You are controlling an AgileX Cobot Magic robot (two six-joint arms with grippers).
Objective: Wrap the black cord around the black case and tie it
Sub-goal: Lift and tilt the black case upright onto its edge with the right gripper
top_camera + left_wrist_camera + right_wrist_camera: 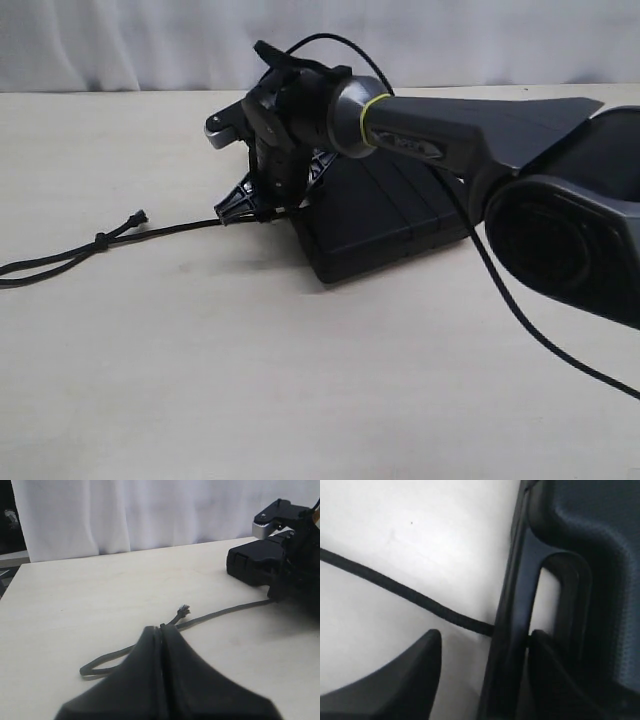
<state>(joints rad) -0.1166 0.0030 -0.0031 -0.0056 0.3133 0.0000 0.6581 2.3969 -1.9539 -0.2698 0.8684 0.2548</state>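
The black case (390, 220) lies flat at mid-table, also in the left wrist view (252, 562). The black cord (170, 229) runs from the case's left end across the table to the left, with a small knot (100, 238) and a frayed end (138, 215). My right gripper (255, 205) points down at that left end. It is open (485, 640), with the case's handle bar (512, 630) between its fingers and the cord (395, 586) meeting the bar just beyond. My left gripper (162, 630) is shut on nothing, short of the cord (225, 612).
The right arm (520, 150) stretches over the case from the right, trailing a thin glossy cable (520, 310). A white curtain (150, 40) closes the back of the pale table (300, 380). The cord doubles back in a loop (87, 670) near the left gripper.
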